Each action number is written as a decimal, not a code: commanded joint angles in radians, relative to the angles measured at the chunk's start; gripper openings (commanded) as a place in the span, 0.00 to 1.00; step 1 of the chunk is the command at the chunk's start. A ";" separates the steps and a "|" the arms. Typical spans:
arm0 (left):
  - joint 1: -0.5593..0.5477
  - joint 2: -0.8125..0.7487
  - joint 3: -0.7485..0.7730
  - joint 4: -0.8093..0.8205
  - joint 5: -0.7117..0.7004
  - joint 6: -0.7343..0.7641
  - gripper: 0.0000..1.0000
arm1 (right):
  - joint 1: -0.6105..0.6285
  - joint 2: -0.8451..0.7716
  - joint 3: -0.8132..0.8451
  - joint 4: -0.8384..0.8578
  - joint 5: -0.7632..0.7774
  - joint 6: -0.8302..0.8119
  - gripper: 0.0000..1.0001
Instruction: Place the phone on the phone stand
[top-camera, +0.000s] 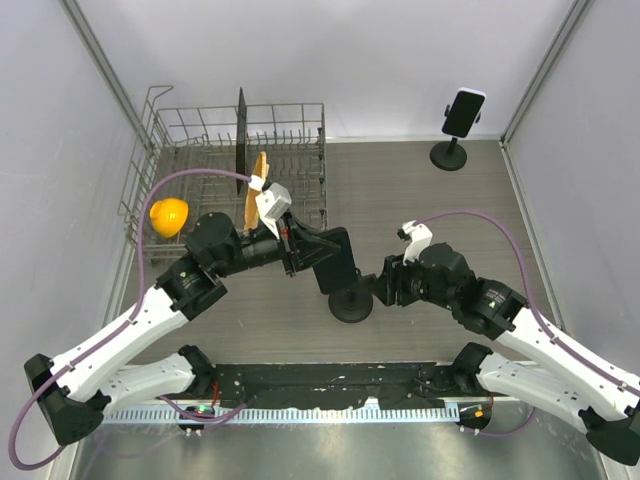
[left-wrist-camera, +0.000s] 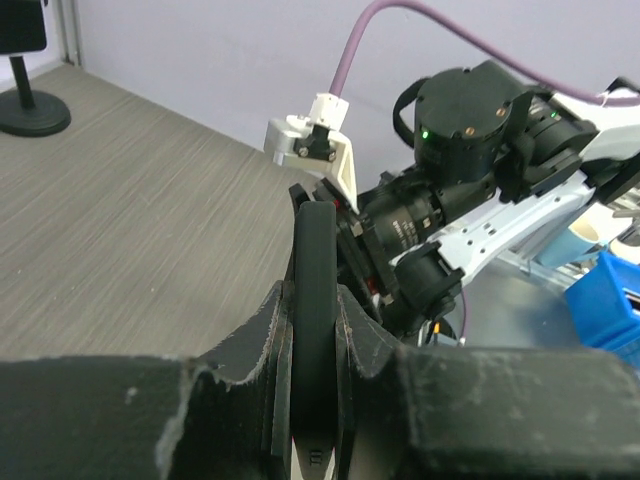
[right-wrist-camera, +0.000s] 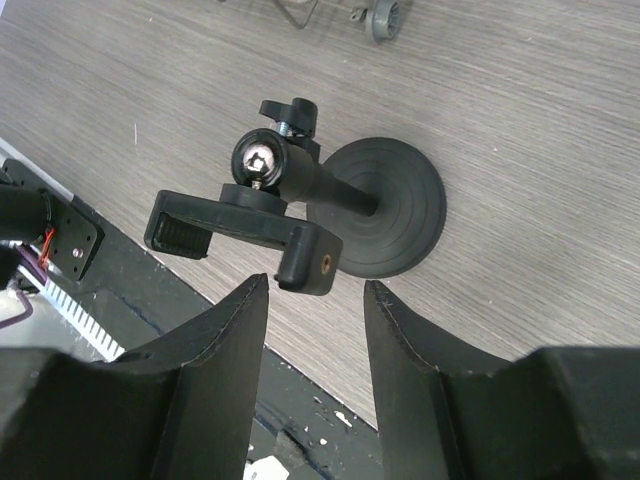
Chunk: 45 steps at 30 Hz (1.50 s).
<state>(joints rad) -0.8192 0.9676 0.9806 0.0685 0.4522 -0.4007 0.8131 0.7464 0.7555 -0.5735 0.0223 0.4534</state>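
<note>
My left gripper (top-camera: 303, 250) is shut on a black phone (top-camera: 336, 260) and holds it above the table, just over the phone stand (top-camera: 351, 305). In the left wrist view the phone (left-wrist-camera: 313, 250) stands edge-on between the fingers (left-wrist-camera: 262, 330) of that gripper (left-wrist-camera: 314, 305). The stand is black, with a round base (right-wrist-camera: 388, 220), a ball joint and an empty clamp (right-wrist-camera: 245, 228). My right gripper (top-camera: 384, 286) is open and empty just right of the stand. In the right wrist view this gripper (right-wrist-camera: 315, 292) sits close to the clamp's end without touching it.
A second stand with a phone on it (top-camera: 461, 122) is at the back right; it also shows in the left wrist view (left-wrist-camera: 25, 95). A wire dish rack (top-camera: 285, 135) at the back left holds a dark plate, a wooden piece and a yellow object (top-camera: 168, 216).
</note>
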 joint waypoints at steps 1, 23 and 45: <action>-0.003 -0.069 -0.042 0.068 -0.029 0.060 0.00 | 0.015 0.018 -0.004 0.077 -0.042 -0.028 0.48; -0.003 -0.087 -0.080 0.037 -0.014 0.072 0.00 | 0.026 0.028 -0.011 0.127 0.031 -0.067 0.25; -0.099 0.218 0.042 0.297 0.574 0.150 0.00 | 0.032 0.033 -0.031 0.190 -0.085 -0.124 0.00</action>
<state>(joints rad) -0.8768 1.1481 0.9031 0.2790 0.9291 -0.3355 0.8368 0.7990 0.7197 -0.4572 0.0124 0.3546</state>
